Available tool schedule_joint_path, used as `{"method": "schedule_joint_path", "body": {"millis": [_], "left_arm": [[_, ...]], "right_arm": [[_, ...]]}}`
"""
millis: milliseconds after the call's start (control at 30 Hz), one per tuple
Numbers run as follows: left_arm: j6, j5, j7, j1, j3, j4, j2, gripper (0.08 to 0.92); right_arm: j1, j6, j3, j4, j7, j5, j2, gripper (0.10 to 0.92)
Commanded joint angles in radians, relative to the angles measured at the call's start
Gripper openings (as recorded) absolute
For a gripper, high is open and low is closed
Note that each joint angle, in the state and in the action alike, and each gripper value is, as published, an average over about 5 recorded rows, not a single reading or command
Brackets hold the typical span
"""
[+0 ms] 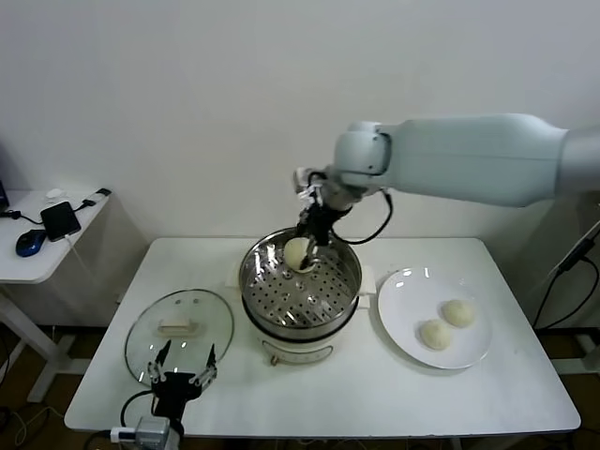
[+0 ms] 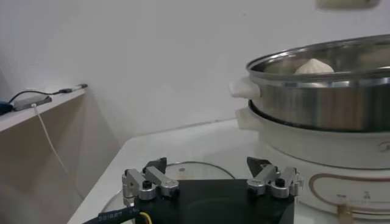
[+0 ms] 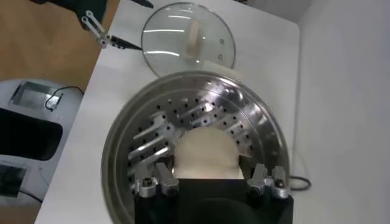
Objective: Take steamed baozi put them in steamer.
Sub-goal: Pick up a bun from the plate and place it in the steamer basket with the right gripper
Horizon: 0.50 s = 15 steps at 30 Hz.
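The baozi (image 1: 297, 253) I carry sits between the fingers of my right gripper (image 1: 302, 257), which is closed on its sides, and it hangs above the steamer (image 1: 301, 286), higher than the rim, over the perforated tray (image 3: 159, 133). In my right wrist view the bun (image 3: 205, 156) fills the space between the fingers (image 3: 164, 179), with the tray's holes and the polished wall curving around it and bare tray on the near side. The steamer stands mid-table on its white base (image 1: 298, 350), a side handle (image 2: 244, 89) jutting toward my left arm. To my right, just beside the base, a white plate (image 1: 403, 298) holds two more baozi (image 1: 435, 334) (image 1: 458, 312), close together near its middle. To my left the glass lid (image 1: 179, 323) lies flat near the table's front corner. My left gripper (image 1: 181, 376) waits spread open and empty at the lid's near edge, low above the white table (image 1: 375, 394).
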Motion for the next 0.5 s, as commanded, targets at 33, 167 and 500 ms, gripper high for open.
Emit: {"method": "schedule_joint_path", "body": {"millis": [33,167,500], "left_arm": [[-0.003,-0.003,-0.002,0.0,0.001,0.001,0.001,0.823],[-0.003,-0.002,-0.003,-0.004,0.005,0.005,-0.001,0.823],[-0.001,0.0,-0.003,-0.021,0.01,0.019,-0.008,0.823]], "right_arm": [[-0.187,-0.073,0.011,-0.126,0.1,-0.011,0.154,0.704],[-0.239,-0.068,0.018,-0.192,0.104,-0.051,0.158,0.704],[-0.306,-0.057,0.066,-0.263,0.116,-0.072,0.174,0.706]]}}
